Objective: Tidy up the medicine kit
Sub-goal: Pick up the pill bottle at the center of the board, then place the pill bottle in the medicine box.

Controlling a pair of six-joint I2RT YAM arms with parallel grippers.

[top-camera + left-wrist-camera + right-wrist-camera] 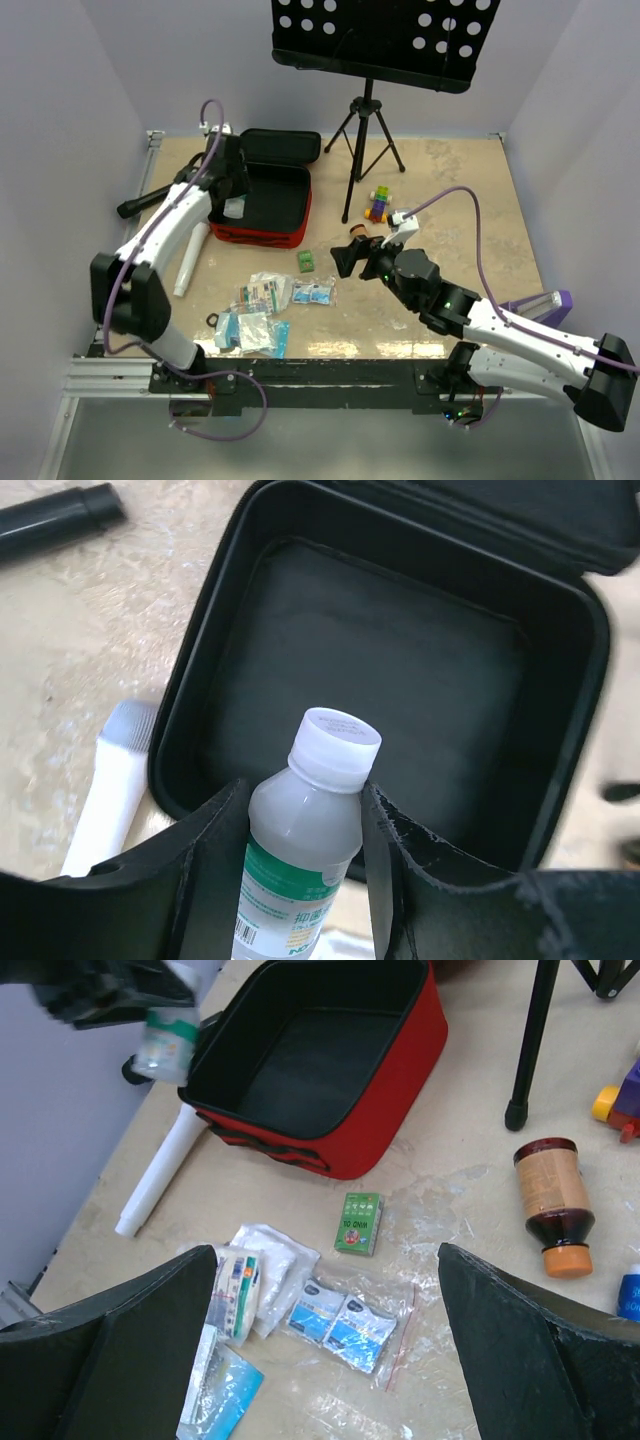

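A white-capped bottle [300, 850] is gripped by the jaws of the left gripper [303, 795] at the rim of the open medicine kit [262, 236], upper left, while the jaws of the right gripper [325, 1255] are spread wide.

Our left arm [165, 225]: stretched forward from its base, elbow out to the left, wrist tipped downward.
Our left gripper [305, 805]: jaws half closed, gripping a white-capped bottle [300, 850] at its shoulder, cap upward.
Our right arm [500, 325]: we carry it low, slanting forward and inward.
Our right gripper [325, 1260]: jaws spread wide, pointing forward, nearly level, holding nothing.
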